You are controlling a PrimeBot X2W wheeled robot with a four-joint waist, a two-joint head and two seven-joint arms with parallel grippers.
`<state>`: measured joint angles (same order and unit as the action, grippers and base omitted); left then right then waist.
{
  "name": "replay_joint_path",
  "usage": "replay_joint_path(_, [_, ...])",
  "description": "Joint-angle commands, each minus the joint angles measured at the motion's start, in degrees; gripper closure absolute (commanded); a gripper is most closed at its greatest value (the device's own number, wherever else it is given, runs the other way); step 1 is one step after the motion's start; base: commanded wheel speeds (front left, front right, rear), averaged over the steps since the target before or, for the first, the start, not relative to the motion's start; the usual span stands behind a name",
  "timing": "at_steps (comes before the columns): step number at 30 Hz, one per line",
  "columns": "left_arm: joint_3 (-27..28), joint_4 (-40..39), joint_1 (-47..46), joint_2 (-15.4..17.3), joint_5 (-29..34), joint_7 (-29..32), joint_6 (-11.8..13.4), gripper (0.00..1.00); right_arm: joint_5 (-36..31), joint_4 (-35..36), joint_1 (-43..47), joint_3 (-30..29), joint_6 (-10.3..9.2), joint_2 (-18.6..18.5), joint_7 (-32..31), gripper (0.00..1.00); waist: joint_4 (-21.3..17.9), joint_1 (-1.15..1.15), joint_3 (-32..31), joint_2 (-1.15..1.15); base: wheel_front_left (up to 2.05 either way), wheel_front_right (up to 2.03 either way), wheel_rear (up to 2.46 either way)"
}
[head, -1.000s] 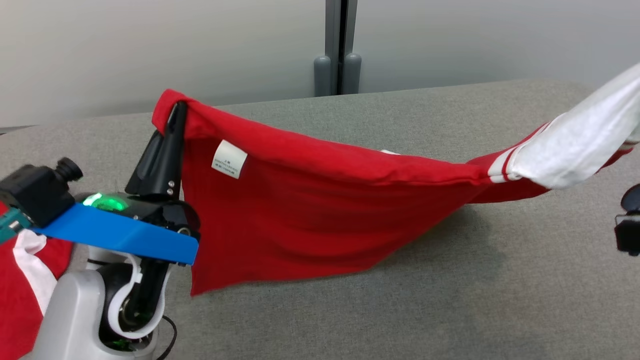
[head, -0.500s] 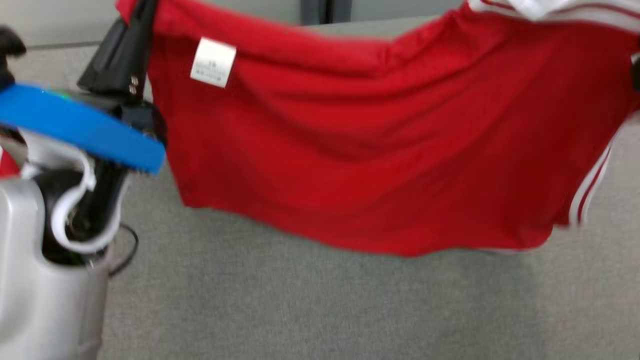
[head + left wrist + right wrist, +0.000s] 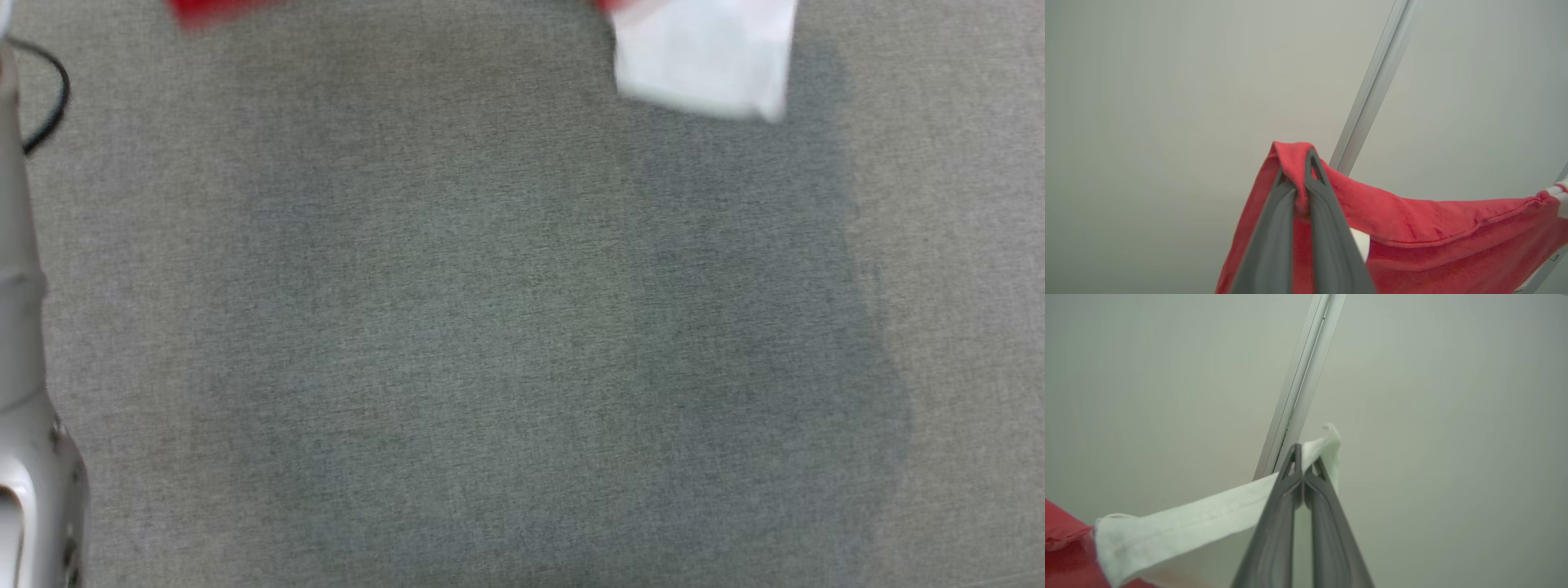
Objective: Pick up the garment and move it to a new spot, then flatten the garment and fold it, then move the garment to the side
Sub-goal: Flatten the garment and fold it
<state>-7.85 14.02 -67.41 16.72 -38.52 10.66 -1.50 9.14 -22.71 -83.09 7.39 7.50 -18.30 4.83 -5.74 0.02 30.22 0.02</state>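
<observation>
The garment is red with white sleeves. In the head view its lower edge hangs in at the top: a red scrap [image 3: 214, 10] on the left and a white sleeve end [image 3: 704, 57] further right, above the grey table [image 3: 490, 327]. In the left wrist view my left gripper [image 3: 1297, 171] is shut on a red hem of the garment [image 3: 1412, 228], which stretches away to the right. In the right wrist view my right gripper [image 3: 1303, 459] is shut on the garment's white sleeve [image 3: 1188, 526], with red cloth at the lower left corner.
My pale left forearm [image 3: 24, 392] and a black cable [image 3: 51, 98] run along the head view's left edge. The garment's shadow darkens the table's middle. Both wrist views face a pale wall with a metal upright [image 3: 1372, 94].
The head view has swung downward, so the garment has gone from hanging low over the table to showing at the picture's top edge.
</observation>
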Motion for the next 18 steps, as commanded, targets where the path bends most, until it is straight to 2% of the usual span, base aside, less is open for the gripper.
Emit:
replay_joint_path(1, [0.19, 0.55, -1.99, -0.29, 0.31, -1.14, -0.35, 1.00, -0.21, -0.67, -2.48, 0.16, -0.01, -0.04, 1.59, 1.00, -0.33, -0.02, -0.05, -0.02, 0.00, 0.00, 0.00])
replay_joint_path(5, [-0.30, 2.69, -6.13, -0.25, 1.67, -4.79, -1.72, 1.00, 0.28, -3.00, -6.24, 0.85, -0.01, -0.07, 6.04, 1.00, -0.97, -0.02, -0.32, -0.02, 0.00, 0.00, 0.00])
replay_joint_path(8, [-1.06, 4.08, -5.65, -0.47, 1.29, -6.09, -2.95, 1.00, 1.53, -3.94, -5.26, 1.35, -0.01, -0.49, 7.77, 1.00, -1.41, -0.02, 0.00, -0.02, 0.00, 0.00, 0.00])
replay_joint_path(14, [-2.09, 8.19, 1.71, -0.76, 0.53, -9.68, -4.38, 1.00, 6.43, -5.45, 5.52, 5.43, -0.01, -0.84, 8.27, 1.00, -1.85, -0.02, 1.05, -0.02, 0.00, 0.00, 0.00])
replay_joint_path(18, [-4.09, 12.40, 10.38, -1.38, 0.45, -13.12, -5.18, 1.00, 12.10, -5.88, 17.19, 8.19, -0.01, -1.51, 6.86, 1.00, -1.35, -0.02, 0.17, -0.02, 0.00, 0.00, 0.00])
